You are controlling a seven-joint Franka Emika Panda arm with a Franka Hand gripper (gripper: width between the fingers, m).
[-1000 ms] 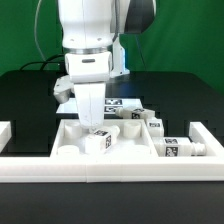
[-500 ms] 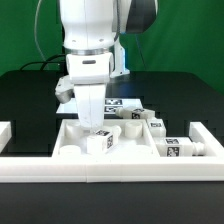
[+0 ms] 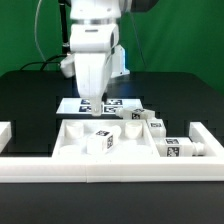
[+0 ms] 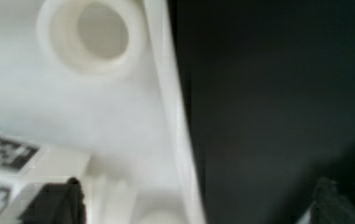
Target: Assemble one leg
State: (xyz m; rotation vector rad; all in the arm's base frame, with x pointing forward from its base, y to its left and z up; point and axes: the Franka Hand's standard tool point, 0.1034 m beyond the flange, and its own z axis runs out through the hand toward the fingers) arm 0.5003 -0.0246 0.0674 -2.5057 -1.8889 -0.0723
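Observation:
A white leg [image 3: 99, 140] with black-and-white tags lies on its side on the large white panel [image 3: 70, 145] near the front of the exterior view. My gripper [image 3: 92, 100] hangs above and a little behind it, apart from it. In the wrist view the gripper [image 4: 200, 200] is open, with its dark fingertips [image 4: 58, 198] far apart and nothing between them. Under it lie the panel's edge [image 4: 147, 130] and a round hole [image 4: 89, 35]. A tagged part [image 4: 5, 160] shows at the picture's edge.
More tagged legs lie toward the exterior view's right [image 3: 140, 118] [image 3: 178, 150]. The marker board [image 3: 120, 102] lies behind the panel. A low white wall [image 3: 110, 168] runs along the front, with raised ends at both sides. The table [image 4: 280, 100] is black.
My gripper has risen and drawn back from the leg. The leg stays lying on the panel where it was.

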